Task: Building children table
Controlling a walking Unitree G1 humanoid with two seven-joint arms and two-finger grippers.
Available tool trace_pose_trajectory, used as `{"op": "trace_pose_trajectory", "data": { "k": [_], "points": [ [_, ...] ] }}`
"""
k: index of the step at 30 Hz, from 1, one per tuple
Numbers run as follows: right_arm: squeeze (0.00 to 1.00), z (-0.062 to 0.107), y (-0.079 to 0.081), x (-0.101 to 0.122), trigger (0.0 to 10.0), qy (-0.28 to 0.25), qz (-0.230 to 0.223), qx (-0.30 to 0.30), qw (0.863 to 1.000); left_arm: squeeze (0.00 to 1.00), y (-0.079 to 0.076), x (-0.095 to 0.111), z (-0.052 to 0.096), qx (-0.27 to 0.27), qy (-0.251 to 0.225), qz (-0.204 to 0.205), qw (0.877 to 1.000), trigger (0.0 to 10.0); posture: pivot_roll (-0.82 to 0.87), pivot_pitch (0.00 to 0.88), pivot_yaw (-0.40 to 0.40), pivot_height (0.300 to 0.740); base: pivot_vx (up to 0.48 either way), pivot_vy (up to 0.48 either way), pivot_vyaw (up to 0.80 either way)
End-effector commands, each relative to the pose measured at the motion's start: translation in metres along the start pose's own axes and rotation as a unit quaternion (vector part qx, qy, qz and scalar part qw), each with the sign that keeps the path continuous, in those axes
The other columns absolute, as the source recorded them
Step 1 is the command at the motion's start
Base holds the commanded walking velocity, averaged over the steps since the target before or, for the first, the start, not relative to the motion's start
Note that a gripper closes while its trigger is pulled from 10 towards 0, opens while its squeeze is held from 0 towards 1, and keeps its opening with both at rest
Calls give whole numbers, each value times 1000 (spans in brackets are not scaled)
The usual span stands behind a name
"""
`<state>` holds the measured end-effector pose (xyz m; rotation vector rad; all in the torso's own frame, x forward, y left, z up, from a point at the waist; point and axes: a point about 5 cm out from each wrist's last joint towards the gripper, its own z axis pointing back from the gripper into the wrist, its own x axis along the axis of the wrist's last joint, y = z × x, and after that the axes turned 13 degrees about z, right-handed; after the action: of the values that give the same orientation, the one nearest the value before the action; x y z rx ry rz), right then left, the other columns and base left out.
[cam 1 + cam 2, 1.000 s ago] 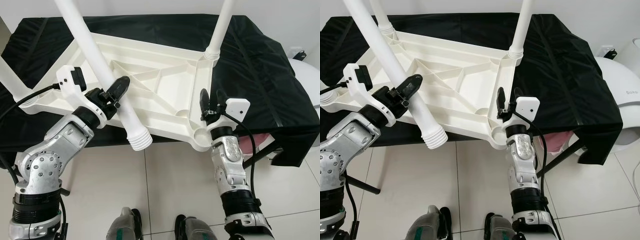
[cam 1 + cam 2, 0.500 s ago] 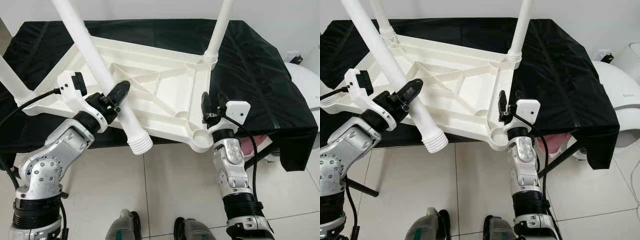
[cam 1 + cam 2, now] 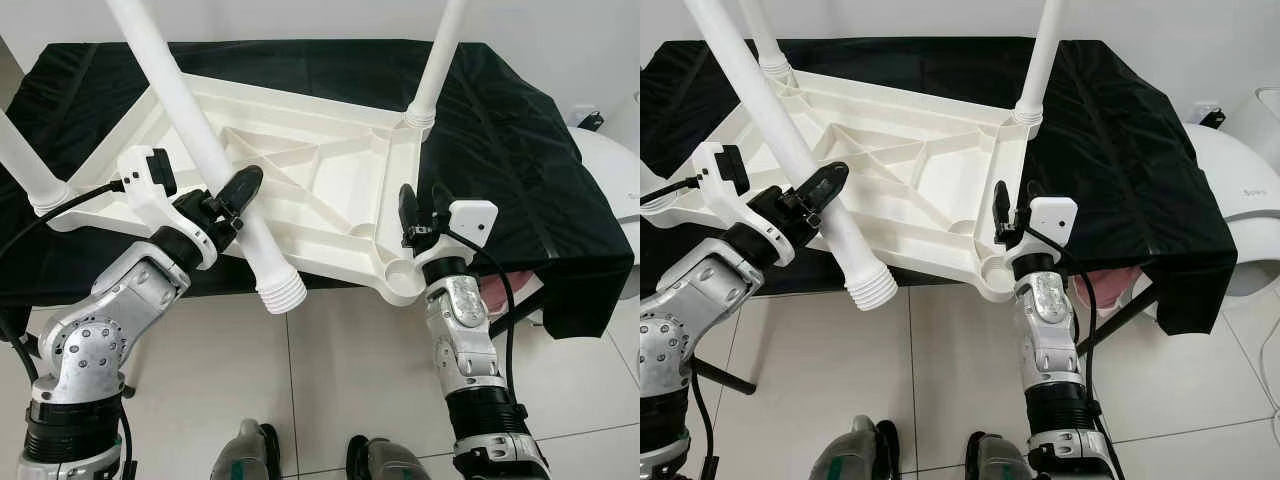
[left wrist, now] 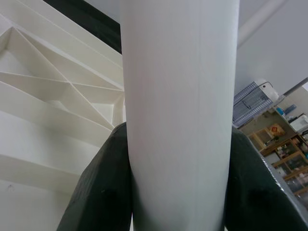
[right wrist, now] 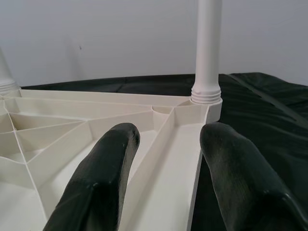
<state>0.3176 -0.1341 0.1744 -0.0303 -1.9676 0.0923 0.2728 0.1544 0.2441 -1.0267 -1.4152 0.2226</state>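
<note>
A white table top lies upside down on a table with a black cloth.

The black cloth [image 3: 520, 130] covers the whole table. The white table top [image 3: 320, 190] lies on it, its near corner sticking out past the front edge. Two legs stand up at its far corners. The left gripper [image 3: 232, 197] is squeezed tight on a loose white leg [image 3: 200, 150], held slanted over the front edge. The right gripper [image 3: 420, 205] has its fingers apart above the table top's right edge.

White tabletop [image 3: 330, 190] upside down (ribbed underside up), loose leg [image 3: 205, 150] slanted
</note>
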Motion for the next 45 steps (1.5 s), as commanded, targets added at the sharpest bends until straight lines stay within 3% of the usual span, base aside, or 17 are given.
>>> {"op": "trace_pose_trajectory", "data": {
  "k": [1, 22, 26, 38, 45],
  "points": [
    [0, 3, -1, -1, 10000, 6, -1, 1, 1000, 0, -17, -1, 2, -118, 26, -13, 993, 10000, -6, 138, -25, 740, 0, 0, 0],
    [0, 4, 2, 0, 10000, 12, -7, 16, 1000, 0, -19, -1, 4, -122, 31, -23, 992, 10000, -3, 144, -21, 740, 0, 0, 0],
    [0, 3, 4, 4, 10000, 11, -13, 28, 999, 0, -25, 3, 1, -134, 35, -43, 989, 10000, 0, 149, -19, 740, 0, 0, 0],
    [0, -11, 28, 26, 10000, 2, -67, 123, 990, 0, -49, 1, -14, -205, 79, -75, 973, 10000, -9, 142, -14, 740, 0, 0, 0],
    [0, -15, 41, 38, 10000, 26, -89, 218, 972, 0, -55, -11, -26, -231, 124, -116, 958, 10000, -9, 141, -17, 740, 0, 0, 0]
  ]
}}
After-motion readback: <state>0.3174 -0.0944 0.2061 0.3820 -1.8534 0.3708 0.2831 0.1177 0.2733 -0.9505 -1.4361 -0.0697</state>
